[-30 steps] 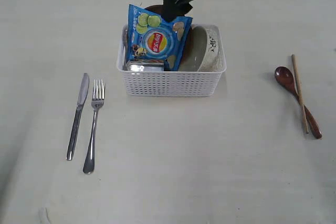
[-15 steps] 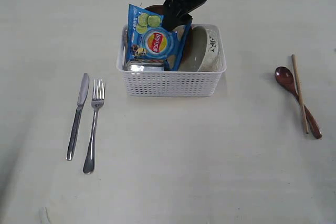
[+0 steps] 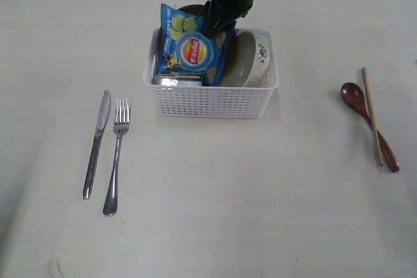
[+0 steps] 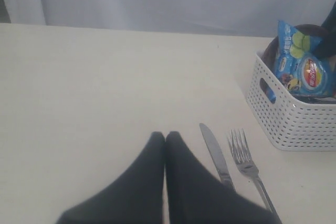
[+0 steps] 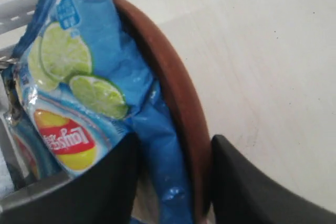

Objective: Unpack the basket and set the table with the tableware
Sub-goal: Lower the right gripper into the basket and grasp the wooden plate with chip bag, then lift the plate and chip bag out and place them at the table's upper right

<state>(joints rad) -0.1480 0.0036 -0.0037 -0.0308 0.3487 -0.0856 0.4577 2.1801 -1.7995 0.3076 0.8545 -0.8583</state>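
The white basket (image 3: 208,102) stands at the table's (image 3: 215,213) back middle. It holds the blue chip bag (image 3: 192,50), the small brown plate (image 3: 187,10) upright behind the bag, the cream bowl (image 3: 251,60) on edge, and the steel mug (image 3: 179,83). My right gripper (image 3: 221,21) reaches down into the basket. In the right wrist view it (image 5: 173,145) is open, its fingers straddling the plate's rim (image 5: 178,93) and the bag's edge (image 5: 157,145). Knife (image 3: 98,138) and fork (image 3: 116,154) lie left of the basket. My left gripper (image 4: 165,134) is shut and holds nothing, well above the table.
The wooden spoon (image 3: 368,122) and chopsticks (image 3: 372,112) lie crossed on the table at the right. The right arm's dark body hangs over the basket's back rim. A grey wall runs behind the table's far edge.
My right gripper has come lower onto the plate and bag. The bag has tilted and the basket has slid slightly left.
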